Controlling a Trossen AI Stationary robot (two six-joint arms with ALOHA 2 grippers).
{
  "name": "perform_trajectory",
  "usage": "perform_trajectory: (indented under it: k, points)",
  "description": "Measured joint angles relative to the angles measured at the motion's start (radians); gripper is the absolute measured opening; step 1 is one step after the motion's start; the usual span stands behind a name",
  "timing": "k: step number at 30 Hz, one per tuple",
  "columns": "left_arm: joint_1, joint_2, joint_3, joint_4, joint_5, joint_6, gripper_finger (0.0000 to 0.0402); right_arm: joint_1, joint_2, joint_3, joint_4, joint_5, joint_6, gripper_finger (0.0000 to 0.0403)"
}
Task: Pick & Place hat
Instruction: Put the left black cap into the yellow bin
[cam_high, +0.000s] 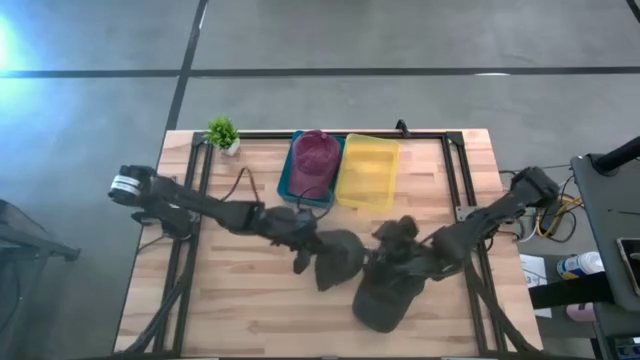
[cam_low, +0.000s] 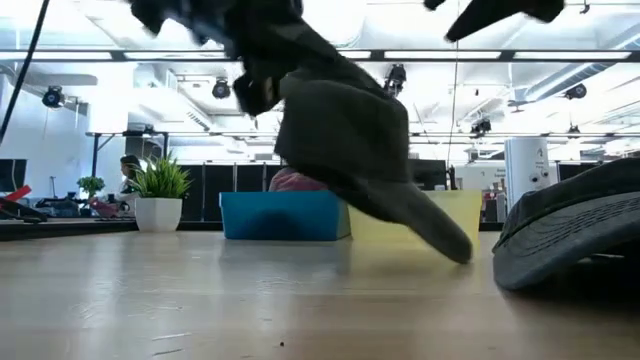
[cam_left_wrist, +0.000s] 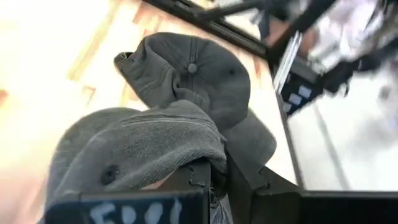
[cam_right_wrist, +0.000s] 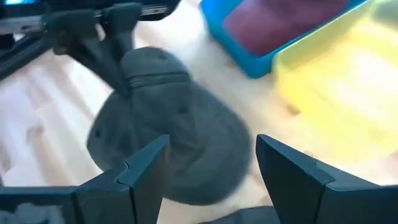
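Observation:
My left gripper (cam_high: 306, 248) is shut on a grey hat (cam_high: 337, 257) at the middle of the table. The hat hangs tilted (cam_low: 350, 140) under the gripper, its brim (cam_low: 440, 235) lowest. Just to the right, my right gripper (cam_right_wrist: 211, 168) hovers open above the table and touches nothing; its wrist view looks down on the held hat (cam_right_wrist: 174, 143). A second dark grey hat (cam_high: 383, 297) rests on the table near the front edge (cam_low: 575, 230). A maroon hat (cam_high: 316, 155) lies in the blue bin (cam_high: 285, 178). My left gripper pinches a bunched fold of the grey hat's crown (cam_left_wrist: 186, 134) between its two fingers. The fingers come from the table's left, slanting a little downward. The hat hangs tilted below them, its brim pointing down toward the right; the pinched spot itself is covered by the draped cloth.
A yellow bin (cam_high: 368, 172) stands beside the blue bin at the far edge. A small potted plant (cam_high: 222, 132) sits at the far left corner. A black frame (cam_high: 455, 170) runs along the table's far and side edges. Bare wood lies at the near left.

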Motion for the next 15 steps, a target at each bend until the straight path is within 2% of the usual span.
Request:
perform_trajectory:
  k: [4,8,11,15]
  points:
    - [0.072,0.007,0.158,-0.222,0.108,0.184,0.0021,0.004,-0.061,-0.004,-0.099,0.056,0.031,0.0233]
    - [0.153,0.023,0.318,-0.426,0.129,0.359,0.0021,0.004,-0.1,-0.005,-0.137,0.122,0.042,0.0233]
    - [0.204,0.04,0.427,-0.512,0.127,0.466,0.0021,0.004,-0.119,-0.006,-0.15,0.17,0.05,0.0233]
    - [0.263,0.068,0.556,-0.556,0.129,0.61,0.0021,0.0,-0.127,-0.006,-0.158,0.172,0.051,0.0233]
